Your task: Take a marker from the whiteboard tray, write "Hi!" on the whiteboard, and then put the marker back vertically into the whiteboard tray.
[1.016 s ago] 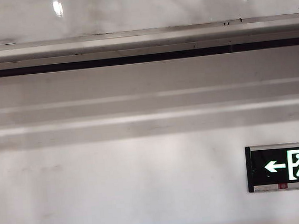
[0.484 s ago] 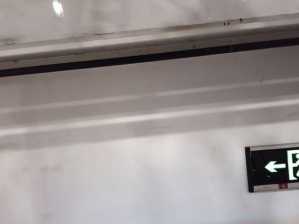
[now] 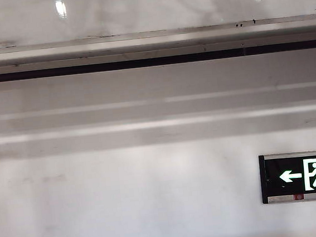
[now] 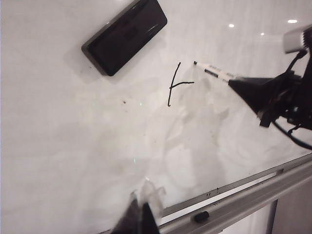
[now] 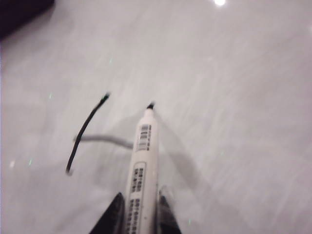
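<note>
White, glossy whiteboard (image 4: pixel 97 146) fills both wrist views, with faint grey smudges and bright spots of ceiling light on it.

Nearest in the left wrist view is the left gripper (image 4: pixel 139 217). Only its dark tips show at the edge of the picture, close together, with some clear wrapping on one tip; nothing is seen between them, and I cannot tell if they are fully closed. Just behind them runs the tray (image 4: pixel 243 197), a long silver-grey ledge under the board, and a small dark cap (image 4: pixel 201 216) lies in it.

Farther on the board, the right gripper (image 5: pixel 139 214) has its two fingers narrowly closed around the marker (image 5: pixel 141 170), a white barrel with printed labels. The black tip of the marker is at the board surface, just beside the black strokes (image 4: pixel 174 84): one long stroke and one short bar that goes out from its middle toward the marker. In the left wrist view the same marker (image 4: pixel 214 72) sticks out from the black fingers of the right arm.

Farthest on the board, a black eraser (image 4: pixel 124 36) sits tilted, well apart from the strokes.

The exterior view shows only the lower part of the whiteboard, the tray (image 3: pixel 151 43), the dull wall below it and a green exit sign (image 3: pixel 303 175) at the lower right; no arm is seen there.
</note>
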